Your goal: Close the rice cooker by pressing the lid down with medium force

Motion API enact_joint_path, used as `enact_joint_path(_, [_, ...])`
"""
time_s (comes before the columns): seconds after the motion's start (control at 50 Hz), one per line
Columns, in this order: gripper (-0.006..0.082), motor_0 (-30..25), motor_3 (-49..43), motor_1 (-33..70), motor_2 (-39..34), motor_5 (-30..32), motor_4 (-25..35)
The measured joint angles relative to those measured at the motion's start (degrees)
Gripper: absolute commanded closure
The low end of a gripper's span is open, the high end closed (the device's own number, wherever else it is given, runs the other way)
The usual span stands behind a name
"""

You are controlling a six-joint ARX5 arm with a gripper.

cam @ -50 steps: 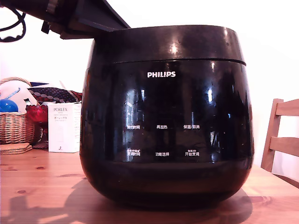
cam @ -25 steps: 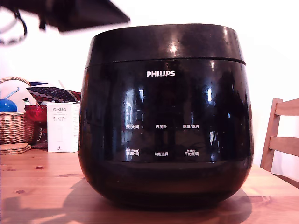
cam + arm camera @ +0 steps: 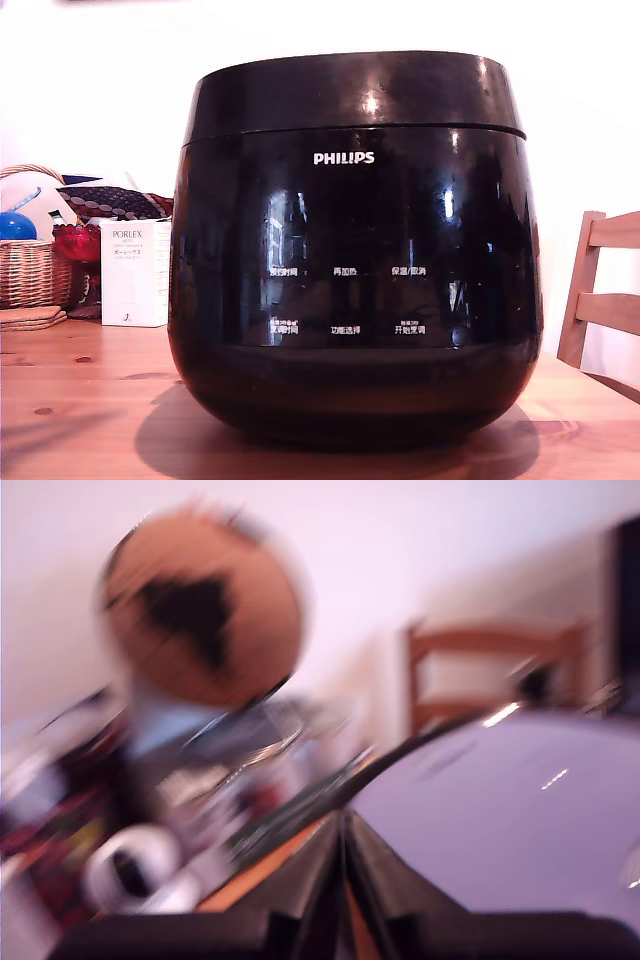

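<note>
We see the lid (image 3: 350,92) sitting flat on the rice cooker (image 3: 350,300) on the bench (image 3: 80,400); our tool (image 3: 343,855) has its two fingers pressed together.

Hidden, cropped or unclear, for your check:

- Wrist view: smeared throughout by blur. You can make out the black two-fingered gripper (image 3: 343,865), fingertips together, base cut by the frame edge.
- Glossy curved black lid (image 3: 520,810): only part shows, running past the edge.
- Round orange-brown shape with dark patch (image 3: 203,605): cannot be identified.
- Exterior view: pale wooden chair (image 3: 603,300), cropped at the exterior view's right.
- Woven wicker basket (image 3: 28,270), cropped at its left.
- White carton (image 3: 137,272): small print unreadable.
</note>
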Motion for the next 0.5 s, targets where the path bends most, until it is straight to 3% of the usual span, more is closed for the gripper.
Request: enact_joint_path(0.5, [0.0791,16.5,-2.3,-6.1,0.0,0.3,-2.8])
